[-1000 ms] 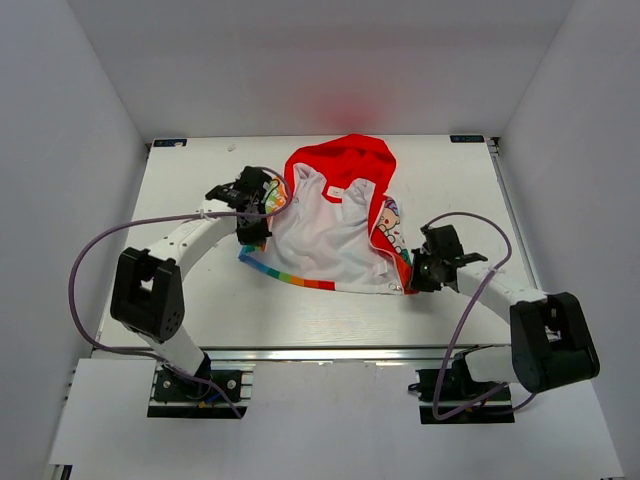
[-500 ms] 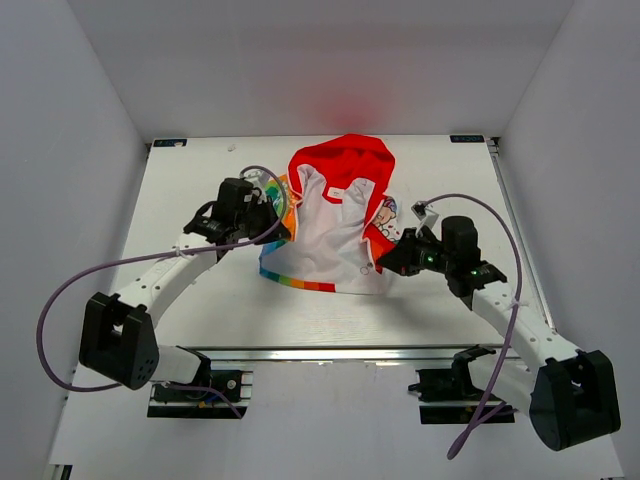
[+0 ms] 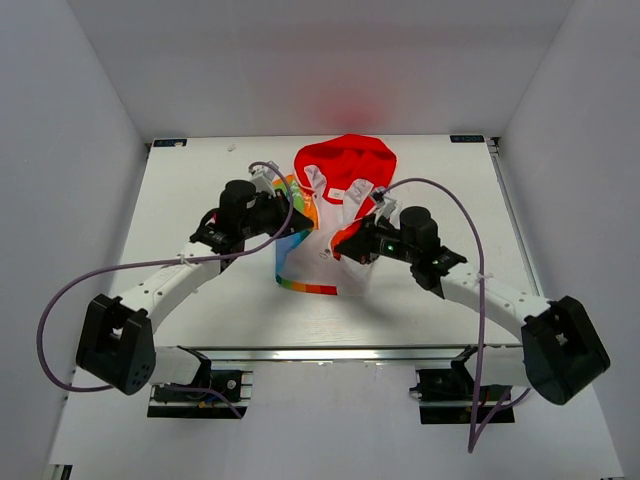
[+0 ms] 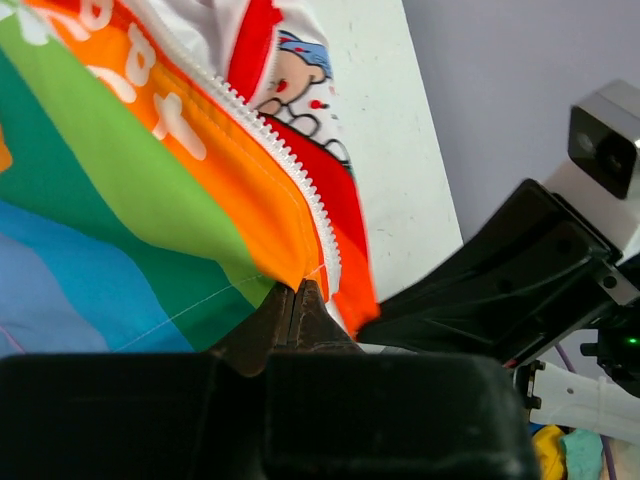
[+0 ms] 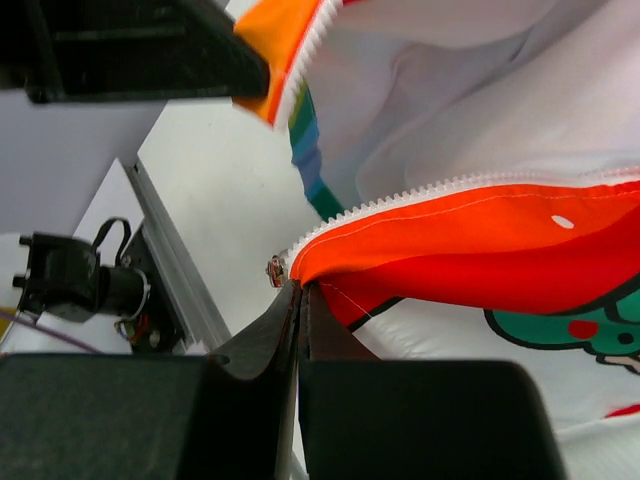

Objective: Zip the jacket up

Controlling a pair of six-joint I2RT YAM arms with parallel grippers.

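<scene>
The small jacket (image 3: 335,185) lies mid-table, red hood toward the back, white lining showing between its two front panels. My left gripper (image 3: 286,214) is shut on the bottom corner of the rainbow-striped front panel (image 4: 150,170), right at its white zipper teeth (image 4: 300,185). My right gripper (image 3: 347,248) is shut on the bottom corner of the red front panel (image 5: 480,250), beside its zipper teeth (image 5: 420,195) and a small metal zipper piece (image 5: 274,270). Both panels are lifted off the table and held close together.
The white table (image 3: 200,290) has metal rails along its near edge (image 3: 300,352). White walls enclose the left, right and back. Purple cables loop off both arms over the table sides.
Both grippers have swung inward, pulling the two front panels together over the white lining. The jacket now looks narrower and bunched toward the centre.
</scene>
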